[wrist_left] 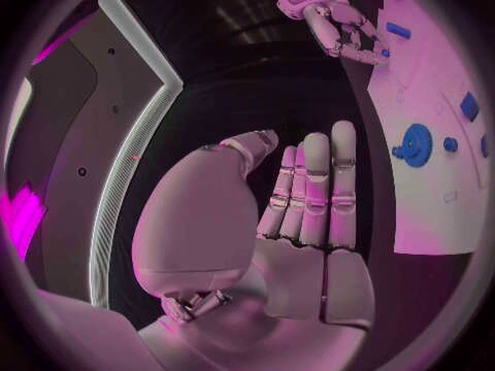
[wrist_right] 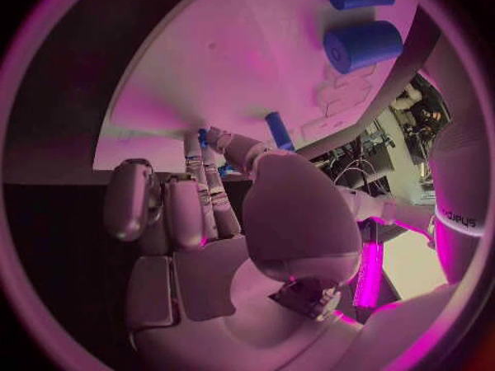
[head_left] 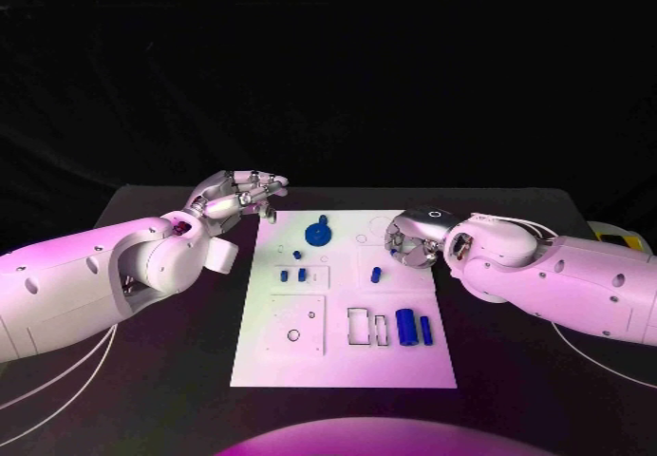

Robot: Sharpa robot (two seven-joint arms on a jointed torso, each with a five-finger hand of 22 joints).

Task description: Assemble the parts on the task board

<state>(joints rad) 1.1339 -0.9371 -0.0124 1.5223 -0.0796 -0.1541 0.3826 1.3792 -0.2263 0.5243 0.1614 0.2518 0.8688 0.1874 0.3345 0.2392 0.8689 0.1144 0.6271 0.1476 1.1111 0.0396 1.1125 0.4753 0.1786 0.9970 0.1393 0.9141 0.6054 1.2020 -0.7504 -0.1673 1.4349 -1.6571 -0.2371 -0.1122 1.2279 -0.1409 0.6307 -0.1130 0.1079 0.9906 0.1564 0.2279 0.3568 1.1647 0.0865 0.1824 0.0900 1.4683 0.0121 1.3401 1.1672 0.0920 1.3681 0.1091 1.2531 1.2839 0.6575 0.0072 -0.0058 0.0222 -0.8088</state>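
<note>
The white task board (head_left: 343, 366) lies mid-table. On it are a blue gear (head_left: 318, 233), small blue pegs (head_left: 293, 275), a single blue peg (head_left: 375, 275), a thick blue cylinder (head_left: 406, 326) and a thinner one (head_left: 426, 330). My left hand (head_left: 244, 195) hovers off the board's far left corner; the left wrist view shows its fingers (wrist_left: 314, 190) straight and holding nothing. My right hand (head_left: 411, 237) hangs over the board's far right part, some fingers curled. By its fingertips (wrist_right: 198, 152) shows a small blue bit (wrist_right: 203, 133); whether it is held is unclear.
Rectangular recesses (head_left: 367, 326) and a square plate with holes (head_left: 297, 323) mark the board's near half. A yellow and white object (head_left: 623, 239) sits at the table's right edge. Black tabletop (head_left: 178, 380) surrounds the board.
</note>
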